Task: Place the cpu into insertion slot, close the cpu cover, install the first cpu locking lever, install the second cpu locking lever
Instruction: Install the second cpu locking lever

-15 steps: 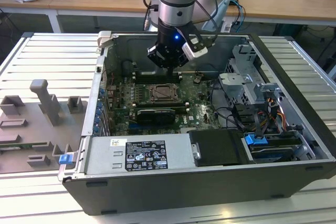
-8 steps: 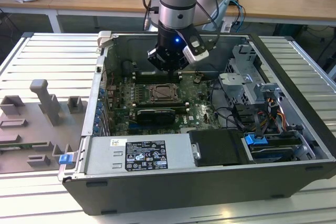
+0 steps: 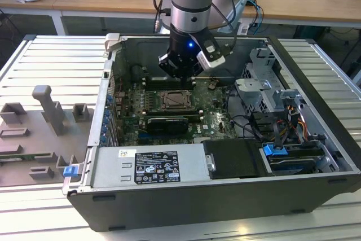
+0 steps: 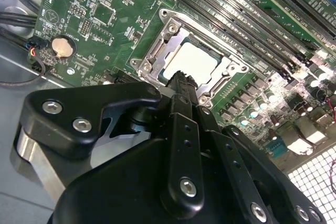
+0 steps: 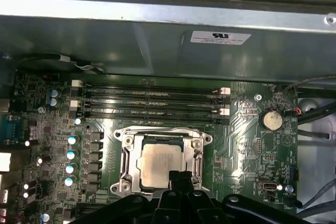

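Note:
The cpu [image 5: 159, 164] lies flat in the insertion slot [image 5: 124, 157], its pale metal top showing in both wrist views [image 4: 192, 61]. The cpu cover [image 5: 197, 142], a silver frame, lies down around it with the chip showing through its window. My gripper [image 5: 179, 176] hangs just above the socket's edge, its black fingertips [image 4: 180, 81] pressed together and holding nothing. In the exterior view the gripper [image 3: 181, 77] hovers over the slot [image 3: 176, 101] inside the open computer case. I cannot tell how the locking levers stand.
Several memory slots [image 5: 152, 103] run beside the socket. A long black graphics card [image 3: 166, 123] lies in front of it, and cables [image 3: 248, 122] and drive cages [image 3: 265, 83] fill the exterior view's right. The power supply [image 3: 149, 165] sits at the case's front. Grey fixtures [image 3: 48, 111] stand outside.

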You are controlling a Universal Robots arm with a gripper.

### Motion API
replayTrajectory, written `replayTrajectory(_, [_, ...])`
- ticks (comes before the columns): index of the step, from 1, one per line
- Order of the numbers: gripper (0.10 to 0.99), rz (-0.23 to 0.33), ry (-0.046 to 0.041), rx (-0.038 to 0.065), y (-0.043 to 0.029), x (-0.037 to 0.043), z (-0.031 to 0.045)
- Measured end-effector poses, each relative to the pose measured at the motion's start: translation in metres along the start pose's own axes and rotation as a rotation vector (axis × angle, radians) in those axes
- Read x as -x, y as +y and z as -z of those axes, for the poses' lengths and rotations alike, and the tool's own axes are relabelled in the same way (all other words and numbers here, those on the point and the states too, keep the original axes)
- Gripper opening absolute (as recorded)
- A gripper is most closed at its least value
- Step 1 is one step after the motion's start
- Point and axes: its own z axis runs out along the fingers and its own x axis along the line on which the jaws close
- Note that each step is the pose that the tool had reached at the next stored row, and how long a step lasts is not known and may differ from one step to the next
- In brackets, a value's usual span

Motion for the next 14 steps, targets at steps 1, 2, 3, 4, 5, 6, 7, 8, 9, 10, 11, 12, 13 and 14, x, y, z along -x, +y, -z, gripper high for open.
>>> replayTrajectory(1, [0.106, 0.000, -0.0002, 0.000, 0.0000, 0.0000, 0.0004])
replayTrajectory(2, [0.106, 0.000, -0.0002, 0.000, -0.0001, 0.0000, 0.0005])
replayTrajectory(3, [0.106, 0.000, -0.0001, 0.000, -0.0004, 0.0001, 0.0006])
replayTrajectory(4, [0.106, 0.000, 0.0000, 0.000, -0.0007, 0.0000, 0.0007])
replayTrajectory(5, [0.106, 0.000, -0.0001, 0.000, -0.0013, 0.0000, 0.0007])
replayTrajectory(6, [0.106, 0.000, -0.0001, 0.000, -0.0025, -0.0001, 0.0008])
replayTrajectory(7, [0.106, 0.000, -0.0001, 0.000, -0.0037, -0.0002, 0.0009])
replayTrajectory(8, [0.106, 0.000, -0.0001, 0.000, -0.0048, -0.0003, 0.0010])
replayTrajectory(9, [0.106, 0.000, -0.0001, 0.000, -0.0059, -0.0003, 0.0010])
replayTrajectory(10, [0.106, 0.000, -0.0001, 0.000, -0.0075, -0.0004, 0.0011])
replayTrajectory(11, [0.106, 0.000, 0.0008, 0.000, -0.0083, -0.0004, 0.0012])
replayTrajectory(12, [0.106, 0.000, 0.0032, 0.002, -0.0090, -0.0005, 0.0012])
replayTrajectory(13, [0.106, -0.001, 0.0090, 0.006, -0.0102, -0.0006, 0.0013])
replayTrajectory(14, [0.106, -0.001, 0.0096, 0.008, -0.0128, -0.0009, 0.0014])
